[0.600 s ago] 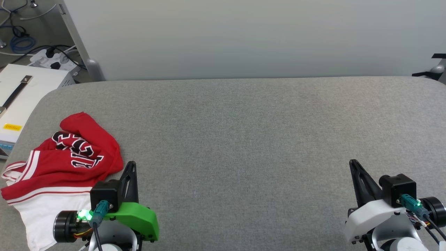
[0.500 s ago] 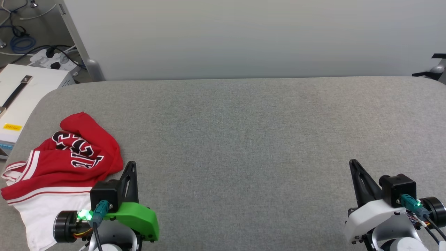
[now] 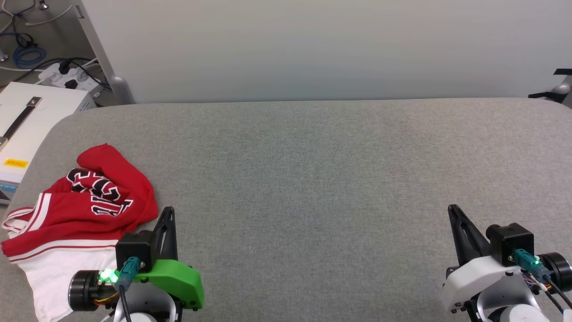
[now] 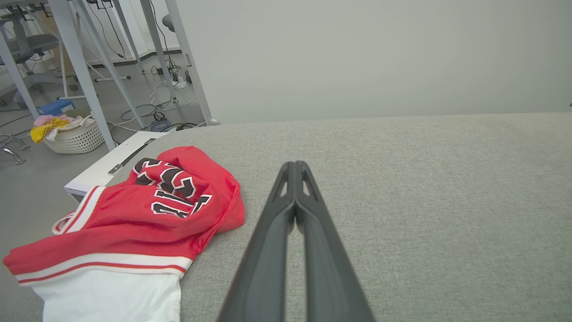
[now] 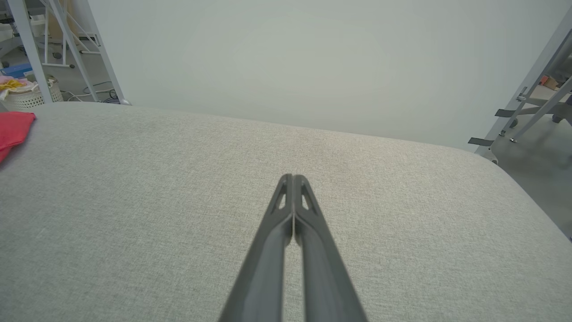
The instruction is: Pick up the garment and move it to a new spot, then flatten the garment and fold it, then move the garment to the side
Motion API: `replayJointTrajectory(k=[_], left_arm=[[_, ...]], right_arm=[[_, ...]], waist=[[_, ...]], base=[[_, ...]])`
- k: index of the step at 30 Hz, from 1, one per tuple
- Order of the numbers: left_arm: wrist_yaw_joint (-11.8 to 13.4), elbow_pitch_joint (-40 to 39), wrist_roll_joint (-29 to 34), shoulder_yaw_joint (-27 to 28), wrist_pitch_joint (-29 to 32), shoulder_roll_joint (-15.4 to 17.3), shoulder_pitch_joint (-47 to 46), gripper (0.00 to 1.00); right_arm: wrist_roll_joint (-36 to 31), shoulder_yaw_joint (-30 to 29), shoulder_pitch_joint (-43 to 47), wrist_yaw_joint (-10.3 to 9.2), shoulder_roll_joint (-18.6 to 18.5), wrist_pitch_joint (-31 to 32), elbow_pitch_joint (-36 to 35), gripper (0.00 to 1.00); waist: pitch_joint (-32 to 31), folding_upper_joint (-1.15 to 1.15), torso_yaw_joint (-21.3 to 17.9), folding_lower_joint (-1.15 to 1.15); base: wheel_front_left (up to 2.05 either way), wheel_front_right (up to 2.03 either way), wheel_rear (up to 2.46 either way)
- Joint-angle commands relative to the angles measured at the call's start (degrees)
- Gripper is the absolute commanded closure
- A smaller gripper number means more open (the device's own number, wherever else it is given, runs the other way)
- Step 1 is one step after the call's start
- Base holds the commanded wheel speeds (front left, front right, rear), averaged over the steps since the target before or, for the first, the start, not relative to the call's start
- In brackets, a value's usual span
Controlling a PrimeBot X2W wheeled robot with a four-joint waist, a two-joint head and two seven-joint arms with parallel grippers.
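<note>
A long grey padded table [image 3: 313, 179] runs across the head view, with a plain pale wall [image 3: 313, 44] behind it and a white box [image 3: 27, 116] and a power strip [image 3: 67, 76] on the floor at 10 o'clock. The shirt [image 3: 89, 210] lies crumpled at 8 o'clock, close to the table's left edge, red body uppermost and white cloth trailing towards the near edge. The left gripper [image 3: 169, 211] sits at 7 o'clock, just beside the shirt. The right gripper [image 3: 453, 209] is at 4 o'clock, well apart from it. Seen side-on here, neither pair of jaws can be judged.

The left wrist view settles it for that arm: the two dark fingers are pressed together with nothing between them. The shirt is at 8 o'clock of the fingertips, its black lettering folded in on itself. This view also takes in a laundry basket [image 4: 76, 136] on the floor at 10 o'clock.

The right wrist view shows that gripper closed and empty too, over bare cloth, with a red corner of the shirt at the 9 o'clock edge.

To my eye nothing has been picked up yet. The risks are a pinch that catches one layer and lifts the shirt bunched, or a sideways drag that tips it off the nearby edge.
</note>
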Motion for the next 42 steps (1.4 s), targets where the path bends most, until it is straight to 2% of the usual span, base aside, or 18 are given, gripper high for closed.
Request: replayJointTrajectory(k=[1,12,13,42], left_arm=[[-0.24,-0.12,0.57,0.03,-0.05,-0.24,-0.96,1.0],[-0.24,-0.12,0.57,0.03,-0.05,-0.24,-0.96,1.0],[0.01,0.0,-0.01,-0.01,-0.02,0.0,0.0,0.0],[2.17,-0.63,-0.7,-1.63,-3.04,-0.04,-0.32,0.0]], right_arm=[[-0.55,0.03,-0.93,-0.04,0.04,0.16,0.12,1.0],[-0.55,0.03,-0.93,-0.04,0.04,0.16,0.12,1.0],[0.01,-0.01,0.0,0.0,0.0,-0.02,0.0,0.0],[4.04,-1.3,0.75,-0.01,0.01,-3.0,-1.94,0.0]], waist=[[0.0,0.0,0.0,0.0],[0.0,0.0,0.0,0.0],[0.0,0.0,0.0,0.0],[-0.13,0.0,0.19,0.0]], base=[[0.0,0.0,0.0],[0.0,0.0,0.0],[0.0,0.0,0.0],[0.0,0.0,0.0]])
